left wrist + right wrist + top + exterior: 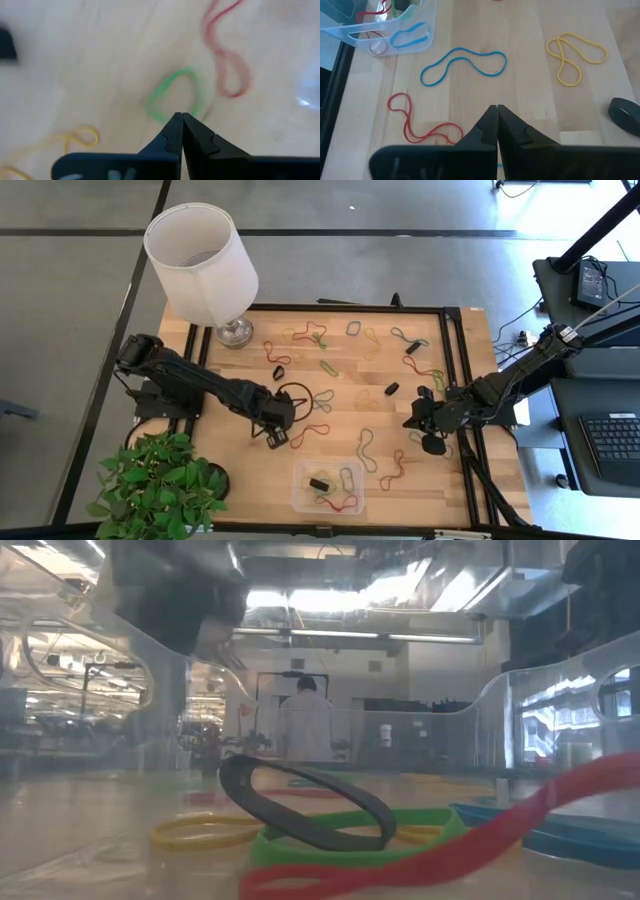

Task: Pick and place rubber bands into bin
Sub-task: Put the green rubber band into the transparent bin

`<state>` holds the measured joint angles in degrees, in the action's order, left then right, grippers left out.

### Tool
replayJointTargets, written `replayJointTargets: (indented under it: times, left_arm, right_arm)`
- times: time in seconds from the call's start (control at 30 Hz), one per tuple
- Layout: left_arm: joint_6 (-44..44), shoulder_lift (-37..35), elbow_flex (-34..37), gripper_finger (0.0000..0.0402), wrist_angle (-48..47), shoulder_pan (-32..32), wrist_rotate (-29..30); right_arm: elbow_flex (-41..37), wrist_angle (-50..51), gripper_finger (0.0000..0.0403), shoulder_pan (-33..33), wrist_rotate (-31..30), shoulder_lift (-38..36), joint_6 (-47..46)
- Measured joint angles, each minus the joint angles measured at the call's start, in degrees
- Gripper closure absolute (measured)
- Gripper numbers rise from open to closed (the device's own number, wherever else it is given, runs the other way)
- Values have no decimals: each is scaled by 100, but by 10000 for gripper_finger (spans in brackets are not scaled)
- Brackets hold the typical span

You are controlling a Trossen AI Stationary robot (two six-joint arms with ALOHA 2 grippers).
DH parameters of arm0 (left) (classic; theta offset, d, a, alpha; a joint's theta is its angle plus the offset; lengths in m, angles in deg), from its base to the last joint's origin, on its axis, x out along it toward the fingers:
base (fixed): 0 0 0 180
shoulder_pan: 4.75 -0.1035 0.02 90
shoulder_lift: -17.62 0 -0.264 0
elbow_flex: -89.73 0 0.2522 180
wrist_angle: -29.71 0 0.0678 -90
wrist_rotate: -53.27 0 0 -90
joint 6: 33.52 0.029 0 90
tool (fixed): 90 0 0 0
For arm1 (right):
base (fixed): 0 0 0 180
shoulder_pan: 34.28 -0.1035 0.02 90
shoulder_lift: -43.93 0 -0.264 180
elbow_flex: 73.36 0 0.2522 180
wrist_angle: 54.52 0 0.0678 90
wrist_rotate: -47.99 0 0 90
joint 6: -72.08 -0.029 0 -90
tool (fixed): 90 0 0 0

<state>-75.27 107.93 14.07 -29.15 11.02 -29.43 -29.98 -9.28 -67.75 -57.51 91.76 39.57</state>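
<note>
the left claw [272, 432] hangs low over the middle of the worktop [450, 480], its fingers pressed together with nothing visibly between them. in its wrist view the tips point at a green band [172, 95] lying flat just ahead, beside a red band [227, 65]. that placement reads as lining up on the green loop for a pick, though the view is soft and i can't tell whether the tips touch the wood. the right claw [425, 420] hovers near the right rail, also pressed together and empty, over a blue band [462, 64], a thin red band [422, 125] and a yellow band [576, 56], probably waiting its turn or choosing among them.

the bin [303, 498] sits at the front edge of the worktop, between the two arms, so either can reach it. it is clear and shallow and already holds a few loops. the low view, seemingly from inside it, shows a black band [305, 802] propped over green and red ones.

the rubber bands [320, 365] lie scattered across the worktop, thin and limp, in red, green, yellow, black and blue, mostly apart from each other. a lamp [205, 255] stands at the back left and a plant [160, 485] at the front left, both clear of the work.
</note>
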Motion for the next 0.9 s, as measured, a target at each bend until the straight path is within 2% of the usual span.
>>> replayJointTargets:
  times: [0.2, 0.3, 0.43, 0.57, 0.77, 0.9]
  left_arm:
    - [892, 296, -1481, 400, -1129, -10, 550]
    - [940, 384, -1822, 400, -1598, -16, 694]
    - [937, 392, -1762, 398, -1725, -80, 625]
    - [542, 392, -1462, 390, -1772, -154, 244]
    - [-158, 392, -716, 338, -1518, -240, -53]
    - [-1108, 392, -227, 300, -1178, -360, -130]
  right_arm:
    - [0, -26, 399, 0, -9, 0, 5]
    - [0, -48, 399, 0, -9, 2, -22]
    - [0, -63, 399, 0, -9, 2, -27]
    - [0, -116, 399, 0, -11, 2, -308]
    - [0, -120, 399, 0, -12, 2, -935]
    - [0, -121, 399, 0, -7, 2, -1421]
